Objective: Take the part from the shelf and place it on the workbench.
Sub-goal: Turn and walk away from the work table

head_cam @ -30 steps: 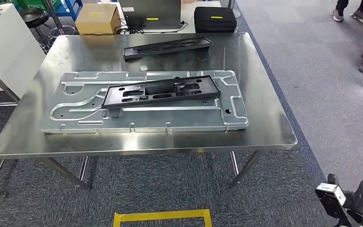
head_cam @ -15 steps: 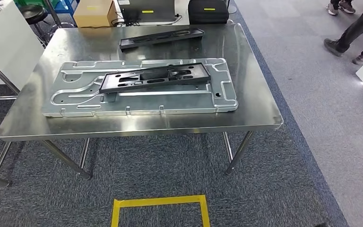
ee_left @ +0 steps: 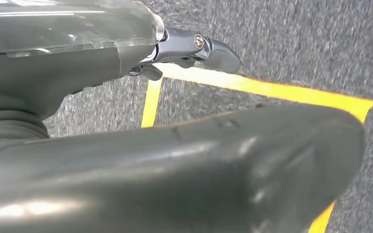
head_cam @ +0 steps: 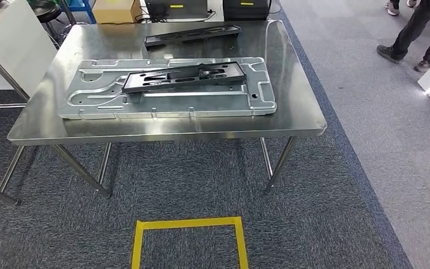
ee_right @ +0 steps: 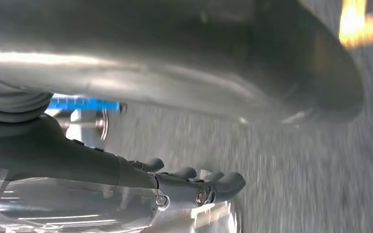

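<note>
Resting on workbench [head_cam: 291,120]: two black parts [head_cam: 185,77] [head_cam: 192,35], one metal plate [head_cam: 168,103].

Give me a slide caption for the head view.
Two black parts on a steel workbench, one resting atop a grey plate.

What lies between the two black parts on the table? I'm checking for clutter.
In the head view, between the far black part and near black part: bare steel table and the silver plate's far edge.

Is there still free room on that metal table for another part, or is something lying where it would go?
Much of the workbench is taken: a large silver plate fills its middle, with one black part lying on it and another black part at the far edge. Bare strips show along the near and right edges. No shelf is visible here.
</note>
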{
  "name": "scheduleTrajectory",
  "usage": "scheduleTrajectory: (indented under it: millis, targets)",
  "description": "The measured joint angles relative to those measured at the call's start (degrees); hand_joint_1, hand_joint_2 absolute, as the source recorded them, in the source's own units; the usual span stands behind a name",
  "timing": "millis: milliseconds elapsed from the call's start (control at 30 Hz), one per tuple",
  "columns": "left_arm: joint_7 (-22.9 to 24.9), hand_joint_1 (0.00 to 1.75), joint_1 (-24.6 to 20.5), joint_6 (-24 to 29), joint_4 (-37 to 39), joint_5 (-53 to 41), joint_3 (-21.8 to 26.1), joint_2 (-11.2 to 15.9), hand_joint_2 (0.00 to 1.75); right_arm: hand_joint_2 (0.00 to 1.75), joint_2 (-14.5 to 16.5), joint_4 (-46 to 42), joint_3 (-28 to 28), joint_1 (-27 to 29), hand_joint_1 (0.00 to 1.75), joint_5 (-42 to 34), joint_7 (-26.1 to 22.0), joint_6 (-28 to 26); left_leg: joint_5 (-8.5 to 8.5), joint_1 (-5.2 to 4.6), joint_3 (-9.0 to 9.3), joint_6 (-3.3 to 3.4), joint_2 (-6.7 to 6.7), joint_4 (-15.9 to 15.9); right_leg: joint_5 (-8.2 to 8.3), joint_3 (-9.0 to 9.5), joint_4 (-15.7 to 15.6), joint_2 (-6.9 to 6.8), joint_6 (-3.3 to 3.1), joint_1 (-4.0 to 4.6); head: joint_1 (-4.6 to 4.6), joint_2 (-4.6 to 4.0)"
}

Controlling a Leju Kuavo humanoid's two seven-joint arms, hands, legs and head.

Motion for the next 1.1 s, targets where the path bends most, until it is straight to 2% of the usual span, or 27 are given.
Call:
scheduleTrajectory:
  millis: [33,67,133,167,200,233,267,300,367,400,467,500,533,567,633,667,700,733,767,800,833,867,900,933,1000,1033,1100]
  targets:
    - [0.01,0.00,-0.06,-0.04,0.01,-0.13,0.01,0.02,0.00,0.00,0.76,0.32,-0.23,-0.08,0.00,-0.24,0.43,0.78,0.76,0.15,-0.63,0.42,0.12,-0.20,-1.88,-0.57,1.44,0.12,0.27,-0.04,0.02,0.00]
    - [0.01,0.00,-0.11,-0.07,0.02,-0.21,0.03,0.02,0.00,0.00,1.46,0.61,-0.46,-0.17,0.00,-0.40,0.98,1.28,1.45,0.26,-1.36,0.73,0.24,-0.26,-4.73,-1.34,3.96,0.23,0.53,-0.19,0.03,0.00]
    - [-0.02,0.00,-0.06,-0.10,0.02,-0.45,0.05,0.02,0.00,0.00,2.97,1.16,-0.78,-0.31,0.00,-0.44,2.13,1.91,2.67,0.20,-3.08,0.92,0.31,-0.01,-10.23,-2.99,11.23,0.30,1.09,-0.57,0.04,0.00]
    - [-0.04,0.00,-0.02,-0.13,0.02,-0.57,0.05,0.01,0.00,0.00,3.58,1.35,-0.92,-0.39,0.00,-0.42,2.55,2.12,3.28,0.21,-4.04,0.83,0.37,0.26,-11.10,-3.31,14.30,0.30,1.37,-0.77,0.03,0.00]
    - [-0.06,0.00,-0.01,-0.15,0.02,-0.72,0.05,0.00,0.00,0.00,4.14,1.52,-1.05,-0.50,0.00,-0.40,2.78,2.29,3.87,0.25,-5.13,0.67,0.42,0.64,-10.48,-2.94,15.94,0.30,1.63,-0.98,0.03,0.00]
    - [-0.07,0.00,-0.07,-0.18,0.02,-0.86,0.05,-0.02,0.00,0.00,4.48,1.59,-1.16,-0.61,0.00,-0.40,2.87,2.34,4.41,0.33,-6.29,0.49,0.45,1.12,-8.80,-1.68,15.67,0.29,1.84,-1.18,0.04,0.00]
    - [-0.07,0.00,-0.14,-0.20,0.02,-1.01,0.05,-0.04,0.00,0.00,4.74,1.64,-1.25,-0.75,0.00,-0.39,2.89,2.35,4.90,0.43,-7.46,0.27,0.45,1.71,-6.98,0.61,13.43,0.28,1.99,-1.37,0.03,0.00]
    - [-0.06,0.00,-0.22,-0.21,0.02,-1.16,0.05,-0.05,0.00,0.00,4.91,1.67,-1.29,-0.93,0.00,-0.39,2.84,2.38,5.30,0.49,-8.50,0.00,0.44,2.34,-6.13,3.68,9.67,0.29,2.03,-1.52,0.04,0.00]
    - [-0.03,0.00,-0.31,-0.22,0.02,-1.35,0.05,-0.08,0.00,0.00,5.05,1.67,-1.33,-1.31,0.00,-0.36,2.71,2.49,6.05,0.49,-9.96,-0.67,0.47,3.41,-7.18,9.31,1.49,0.34,1.68,-1.41,0.04,0.00]
    - [0.01,0.00,-0.35,-0.21,0.02,-1.43,0.05,-0.09,0.00,0.00,5.12,1.68,-1.35,-1.45,0.00,-0.32,2.66,2.56,6.50,0.50,-10.33,-1.05,0.51,3.66,-8.05,10.68,-0.89,0.37,1.35,-1.22,0.03,0.00]
    - [0.06,0.00,-0.36,-0.19,0.03,-1.55,0.05,-0.09,0.00,0.00,5.29,1.73,-1.39,-1.49,0.00,-0.25,2.65,2.73,7.37,0.65,-10.73,-1.86,0.52,3.70,-7.95,10.51,-1.95,0.31,0.42,-1.04,0.03,0.00]
    - [0.07,0.00,-0.37,-0.17,0.03,-1.59,0.05,-0.10,0.00,0.00,5.42,1.76,-1.41,-1.52,0.00,-0.21,2.69,2.92,6.78,0.77,-11.07,-2.21,0.39,4.08,-7.33,9.95,-1.94,0.19,-0.09,-1.07,0.03,0.00]
    - [0.08,0.00,-0.34,-0.17,0.04,-1.65,0.05,-0.13,0.00,0.00,5.54,1.80,-1.42,-1.54,0.00,-0.16,2.74,3.18,5.08,0.86,-11.58,-2.52,0.23,5.22,-6.62,9.29,-1.98,0.05,-0.64,-1.15,0.03,0.00]
    - [0.09,0.00,-0.30,-0.18,0.05,-1.70,0.05,-0.17,0.00,0.00,5.66,1.84,-1.43,-1.58,0.00,-0.11,2.78,3.44,2.28,0.93,-12.29,-2.76,0.07,7.47,-5.85,8.50,-2.04,-0.09,-1.07,-1.21,0.03,0.00]
    - [0.11,0.00,-0.31,-0.20,0.07,-1.80,0.05,-0.26,0.00,0.00,5.83,1.84,-1.43,-1.57,0.00,-0.04,2.83,3.79,-3.65,0.97,-13.78,-3.15,-0.06,14.38,-4.41,6.69,-1.89,-0.20,-1.46,-0.98,0.02,0.00]
    - [0.10,0.00,-0.34,-0.19,0.07,-1.81,0.05,-0.28,0.00,0.00,5.92,1.84,-1.43,-1.54,0.00,-0.04,2.83,3.94,-4.96,0.97,-14.10,-3.29,-0.06,17.75,-3.66,5.61,-1.69,-0.22,-1.45,-0.88,0.02,0.00]
    - [0.10,0.00,-0.38,-0.16,0.07,-1.82,0.05,-0.29,0.00,0.00,6.01,1.85,-1.43,-1.53,0.00,-0.04,2.84,4.11,-4.67,0.97,-13.80,-3.37,-0.07,19.86,-2.98,4.41,-1.40,-0.24,-1.38,-0.82,0.02,0.00]
    - [0.11,0.00,-0.42,-0.09,0.07,-1.82,0.05,-0.29,0.00,0.00,6.12,1.85,-1.44,-1.52,0.00,-0.04,2.84,4.29,-3.14,0.98,-12.65,-3.38,-0.07,20.26,-2.35,3.15,-1.02,-0.25,-1.26,-0.80,0.02,0.00]
    - [0.17,0.00,-0.49,0.05,0.06,-1.86,0.05,-0.29,0.00,0.00,6.25,1.86,-1.44,-1.53,0.00,-0.06,2.84,4.48,-1.21,0.99,-10.60,-3.32,-0.08,18.75,-1.76,1.89,-0.58,-0.24,-1.08,-0.80,0.02,0.00]
    - [0.27,0.00,-0.62,0.24,0.05,-1.90,0.05,-0.30,0.00,0.00,6.38,1.86,-1.45,-1.59,0.00,-0.10,2.84,4.60,-0.08,1.02,-7.66,-3.19,-0.11,15.51,-1.27,0.82,-0.10,-0.23,-0.86,-0.80,0.02,0.00]
    - [0.47,0.00,-0.80,0.48,0.05,-1.95,0.05,-0.30,0.00,0.00,6.51,1.86,-1.47,-1.64,0.00,-0.14,2.81,4.72,-0.32,0.94,-4.15,-2.97,-0.16,10.96,-0.82,-0.09,0.44,-0.21,-0.58,-0.75,0.02,0.00]
    - [0.91,0.00,-1.01,0.86,0.04,-2.03,0.05,-0.32,0.00,0.00,6.62,1.86,-1.50,-1.65,0.00,-0.18,2.72,4.81,-1.42,0.85,-1.34,-2.54,-0.19,6.83,-0.40,-0.70,0.87,-0.23,-0.24,-0.65,0.02,0.00]
    - [1.54,0.00,-1.17,1.38,0.04,-2.10,0.06,-0.35,0.00,0.00,6.71,1.86,-1.54,-1.68,0.00,-0.22,2.59,4.87,-2.67,0.72,0.54,-2.04,-0.22,3.75,0.05,-1.05,1.10,-0.26,0.12,-0.57,0.02,0.00]
    - [2.50,0.00,-1.26,2.10,0.04,-2.17,0.07,-0.39,0.00,0.00,6.77,1.86,-1.61,-1.64,0.00,-0.24,2.40,4.92,-3.41,0.54,1.33,-1.46,-0.20,2.02,0.56,-1.24,1.13,-0.30,0.52,-0.53,0.02,0.00]
    - [4.38,0.00,-1.22,3.42,0.07,-2.32,0.19,-0.55,0.00,0.00,6.83,1.88,-1.77,-1.58,0.00,-0.38,2.03,5.01,-2.72,0.49,0.71,-0.32,0.01,1.64,1.16,-1.55,1.15,-0.29,1.26,-0.72,0.02,0.00]
    - [5.07,0.00,-1.20,3.83,0.07,-2.39,0.28,-0.62,0.00,0.00,6.87,1.91,-1.88,-1.54,0.00,-0.53,1.89,5.05,-2.13,0.48,0.27,0.19,0.16,1.58,0.19,-2.06,2.19,-0.24,1.54,-0.86,0.02,0.00]
    - [5.73,0.00,-1.18,4.05,0.08,-2.64,0.44,-0.71,0.00,0.00,6.97,1.98,-2.22,-1.45,0.00,-0.96,1.70,5.12,-0.94,0.41,-0.95,0.87,0.37,1.53,-4.45,-4.24,7.95,-0.08,1.92,-1.05,0.02,0.00]
